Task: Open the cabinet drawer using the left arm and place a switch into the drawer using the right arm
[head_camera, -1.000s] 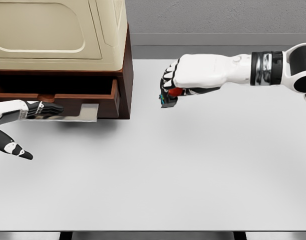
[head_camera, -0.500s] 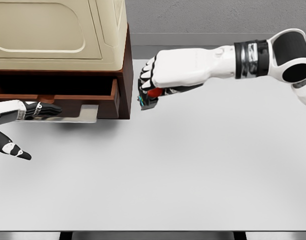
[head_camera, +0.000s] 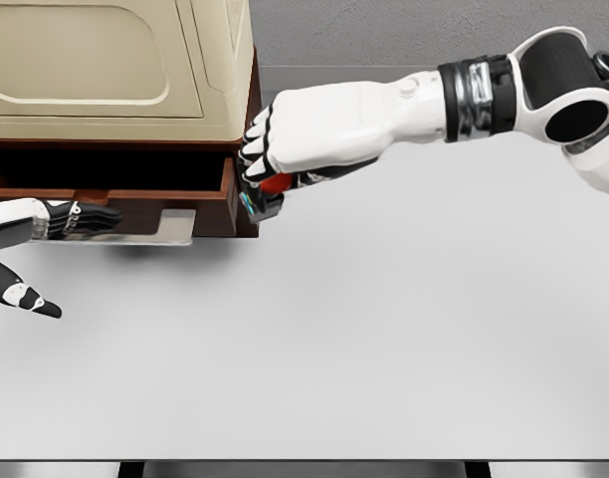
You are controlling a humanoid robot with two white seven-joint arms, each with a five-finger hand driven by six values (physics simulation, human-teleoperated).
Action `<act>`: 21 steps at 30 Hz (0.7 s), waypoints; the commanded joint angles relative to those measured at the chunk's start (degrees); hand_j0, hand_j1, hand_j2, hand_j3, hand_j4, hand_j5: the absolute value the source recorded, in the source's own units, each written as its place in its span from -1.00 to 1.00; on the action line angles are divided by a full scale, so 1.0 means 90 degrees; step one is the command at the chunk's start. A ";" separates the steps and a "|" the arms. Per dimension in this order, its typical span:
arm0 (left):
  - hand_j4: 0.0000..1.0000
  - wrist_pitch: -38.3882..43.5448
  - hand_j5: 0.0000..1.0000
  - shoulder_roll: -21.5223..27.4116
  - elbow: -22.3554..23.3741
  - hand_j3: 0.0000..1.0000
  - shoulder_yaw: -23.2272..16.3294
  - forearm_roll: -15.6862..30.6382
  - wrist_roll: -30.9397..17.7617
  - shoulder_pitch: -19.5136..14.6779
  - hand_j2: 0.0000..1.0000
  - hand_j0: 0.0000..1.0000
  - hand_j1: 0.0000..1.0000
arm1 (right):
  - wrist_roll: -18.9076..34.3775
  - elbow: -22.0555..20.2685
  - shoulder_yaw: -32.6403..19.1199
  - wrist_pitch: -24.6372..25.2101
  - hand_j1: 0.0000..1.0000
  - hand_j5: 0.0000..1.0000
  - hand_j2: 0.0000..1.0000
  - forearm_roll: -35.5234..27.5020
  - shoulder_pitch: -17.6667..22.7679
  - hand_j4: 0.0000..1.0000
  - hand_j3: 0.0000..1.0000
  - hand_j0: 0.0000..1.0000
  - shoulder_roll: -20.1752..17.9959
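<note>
**Right Hand Carrying the Switch at the Drawer Corner**

Right hand (head_camera: 275, 159) is closed around the switch (head_camera: 263, 199), fingers curled over it from above so the part hangs below the palm. Only a red patch and a dark body with a teal edge show beneath the fingers. The overhand grasp leaves the underside of the part free, which suits a downward release into an open compartment.

Cabinet (head_camera: 115, 70): a cream upper body on a dark brown base, standing at the rear left of the white table (head_camera: 384, 349). It is the fixed reference for both arms.

Drawer (head_camera: 135, 194): pulled out from the brown base, with a dark opening visible behind its front panel. The opening appears shallow from this view; how much clearance it gives cannot be judged.

Left hand (head_camera: 71, 219): positioned at the drawer front, fingers extended along the pale handle plate (head_camera: 165, 225), thumb hanging below. Whether it grips the plate or only rests against it cannot be told. Its position suggests it is steadying the drawer in the open state.

Switch location: in the right hand, just beside the right front corner of the drawer and overlapping the cabinet's edge in the picture, not yet over the opening. Judged next requirement: travel further left, clearing the drawer's side wall, before the fingers release.
</note>
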 commanded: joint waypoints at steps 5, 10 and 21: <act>1.00 -0.0004 1.00 0.0035 0.0090 1.00 -0.0233 -0.0961 -0.0070 0.0050 1.00 1.00 1.00 | -0.0003 -0.0001 0.0038 0.0021 -0.12 -0.12 -0.12 -0.0062 -0.0117 -0.12 -0.12 -0.12 0.0199; 1.00 -0.0004 1.00 0.0005 0.0090 1.00 -0.0233 -0.0912 -0.0070 0.0080 1.00 1.00 1.00 | -0.0003 0.0019 0.0175 0.0021 -0.13 -0.13 -0.13 -0.0053 -0.0283 -0.13 -0.13 -0.13 0.0531; 1.00 -0.0004 1.00 0.0005 0.0090 1.00 -0.0233 -0.0746 -0.0070 0.0177 1.00 1.00 1.00 | -0.0003 0.0087 0.0116 0.0021 -0.14 -0.14 -0.14 -0.0062 -0.0488 -0.14 -0.14 -0.14 0.0668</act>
